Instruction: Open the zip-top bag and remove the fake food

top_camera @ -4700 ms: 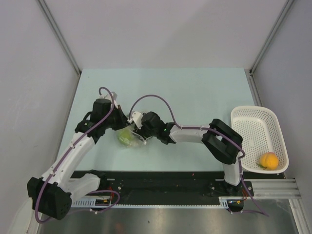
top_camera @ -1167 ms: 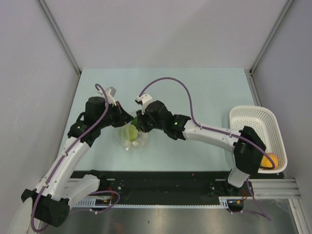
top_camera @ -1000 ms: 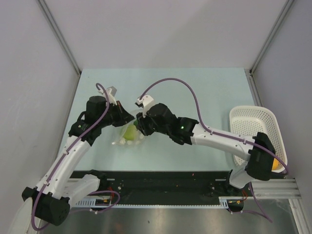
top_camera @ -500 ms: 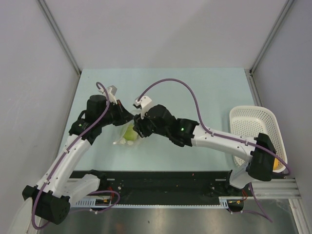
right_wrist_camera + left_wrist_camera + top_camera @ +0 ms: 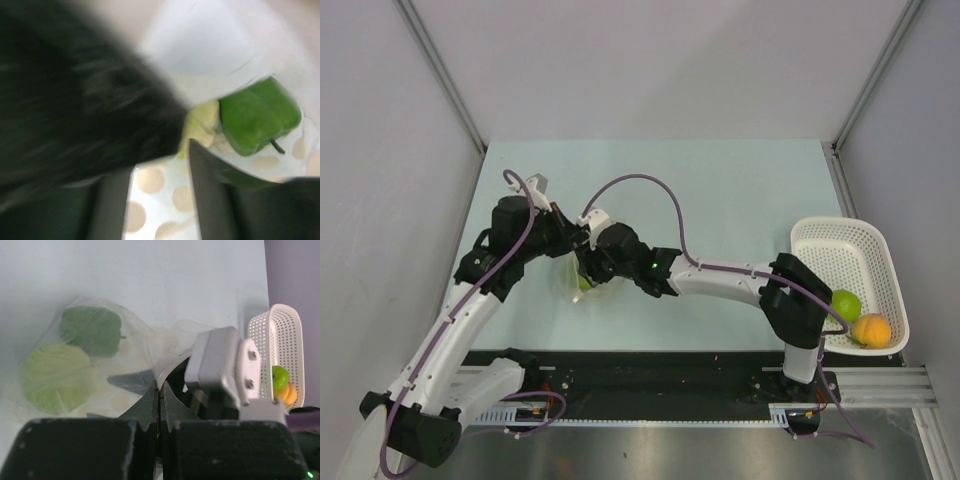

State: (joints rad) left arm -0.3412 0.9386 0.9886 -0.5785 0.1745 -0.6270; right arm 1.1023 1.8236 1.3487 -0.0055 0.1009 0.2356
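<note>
The bag [image 5: 140, 347] hangs from the left hand over the table [image 5: 720, 190], left of the middle, and both arms crowd in over it. The left hand [image 5: 158, 390] is clenched, fingers pressed flat together right at the bag's crinkled edge, and it seems to pinch the plastic there. In its wrist view the bag spreads out beyond the fingertips, with a dark green pepper [image 5: 92, 331] and a pale green fruit [image 5: 56, 377] inside, side by side and touching.

The right hand [image 5: 160, 200] comes in from the right, just beside the left hand. Its own view is badly blurred, but its two fingers stand apart over the spotted plastic, gripping nothing. The pepper and the pale fruit sit just beyond them.

Well apart at the table's right edge, the white basket [image 5: 868, 250] holds a lime-green fruit [image 5: 846, 303] and an orange fruit [image 5: 871, 329] in its near end, the two touching.
</note>
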